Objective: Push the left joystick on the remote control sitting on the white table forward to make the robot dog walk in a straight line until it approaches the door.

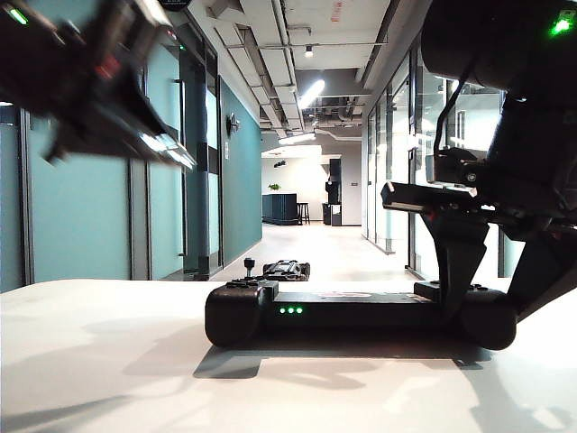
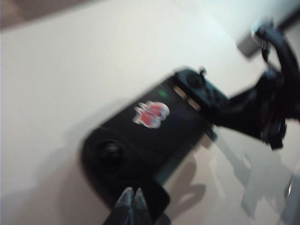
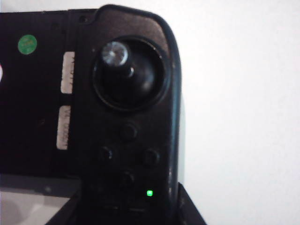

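Pinching remote control at its right end, right gripper is bracing it on bench; left gripper, tips together & empty, is hovering high left. Left joystick looks tiny, springy, slippery: nudge knob top.

**A Long Corridor Lit from Overhead**

A long corridor is seen in the exterior view. Its left side is lined by a teal wall, broken by dark-framed glass panels nearer the camera. The right side is closed by a glass partition in dark frames. The pale floor is polished enough that light is reflected on it. Exposed ducts and pipes are carried along the white ceiling, and a strip light is lit there. At the far end a brighter open area is shown, where a dark counter, a stool and a small plant are placed.
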